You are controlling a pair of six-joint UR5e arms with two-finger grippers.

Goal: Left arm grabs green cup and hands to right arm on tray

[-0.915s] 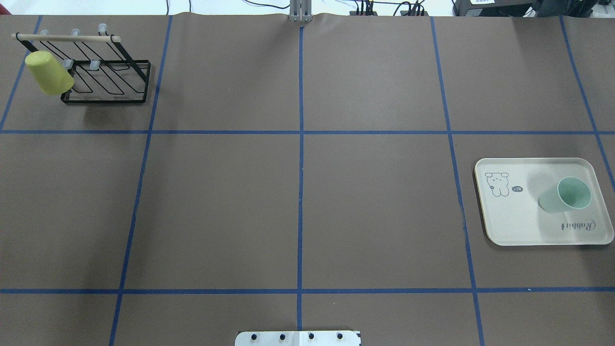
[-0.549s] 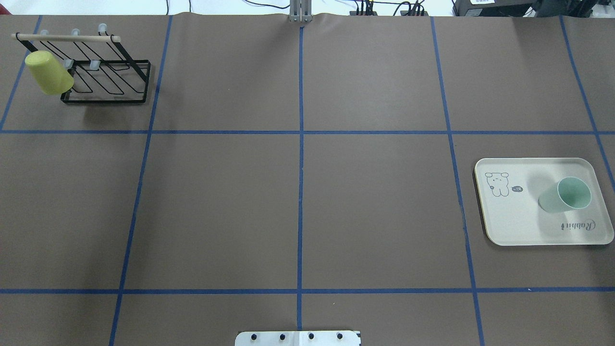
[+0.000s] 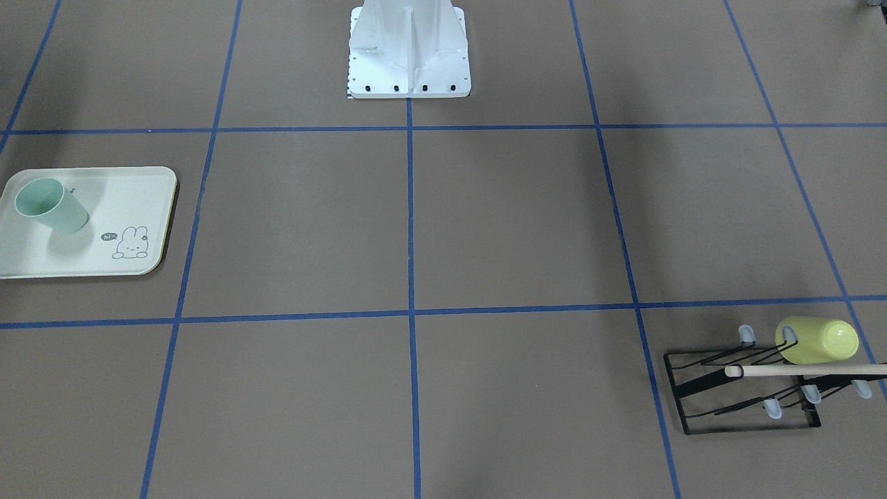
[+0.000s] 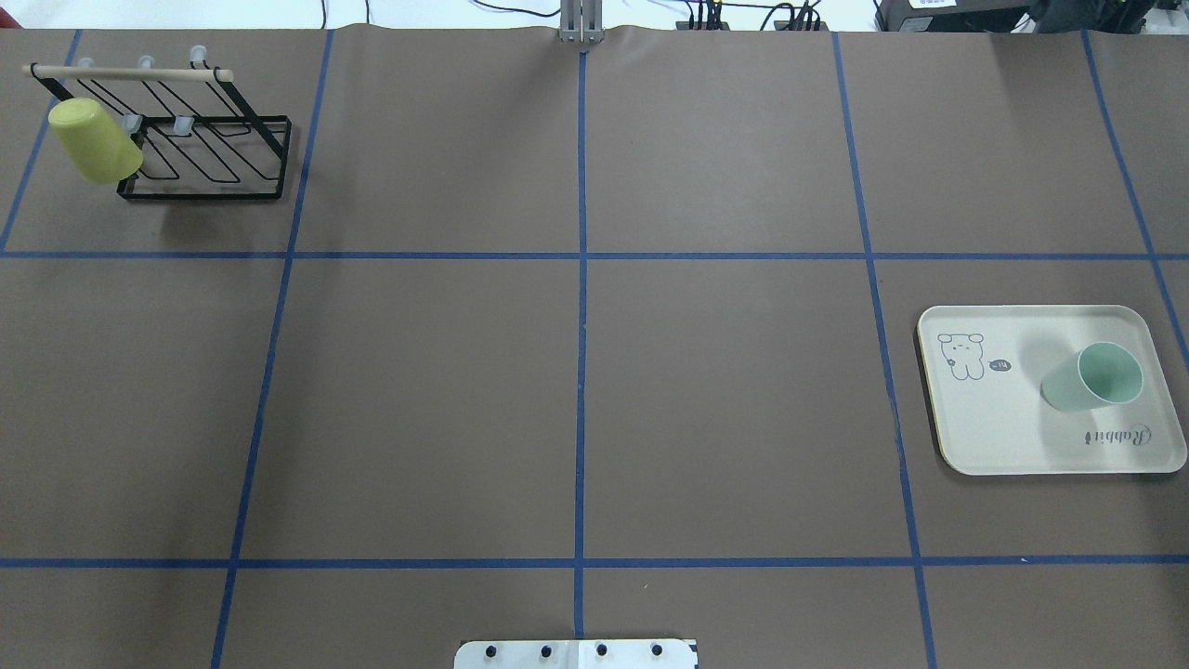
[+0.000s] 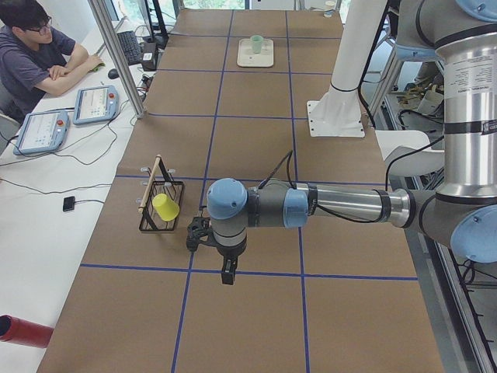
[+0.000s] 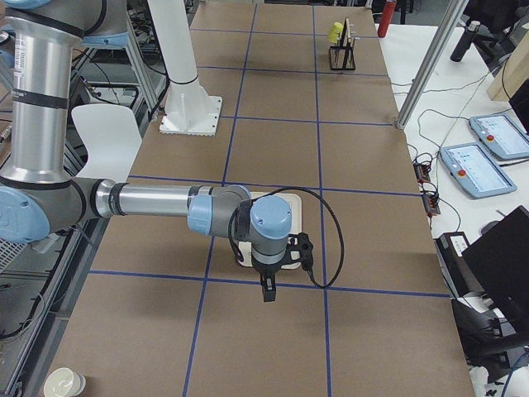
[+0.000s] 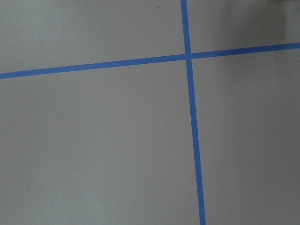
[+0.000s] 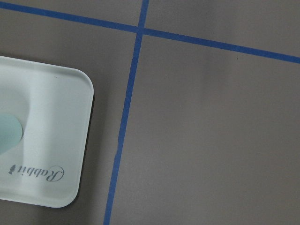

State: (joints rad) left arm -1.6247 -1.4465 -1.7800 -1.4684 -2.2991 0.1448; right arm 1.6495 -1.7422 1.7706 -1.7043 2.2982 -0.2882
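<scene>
The pale mint-green cup (image 4: 1091, 376) stands upright, mouth up, on the right part of the cream "Rabbit" tray (image 4: 994, 427) at the table's right side. Cup (image 3: 52, 205) and tray (image 3: 104, 263) also show in the front-facing view. The right wrist view shows the tray's corner (image 8: 51, 117) and a sliver of the cup (image 8: 7, 133). Neither arm shows in the overhead view. The left gripper (image 5: 227, 276) hangs over bare table near the rack; the right gripper (image 6: 266, 291) hangs by the tray (image 6: 307, 208). I cannot tell whether either is open or shut.
A yellow-green cup (image 4: 95, 141) hangs on a black wire rack (image 4: 204, 158) with a wooden bar at the far left corner. The robot's white base plate (image 4: 576, 653) sits at the near edge. Blue tape lines grid the brown table. An operator (image 5: 35, 54) sits beside the table.
</scene>
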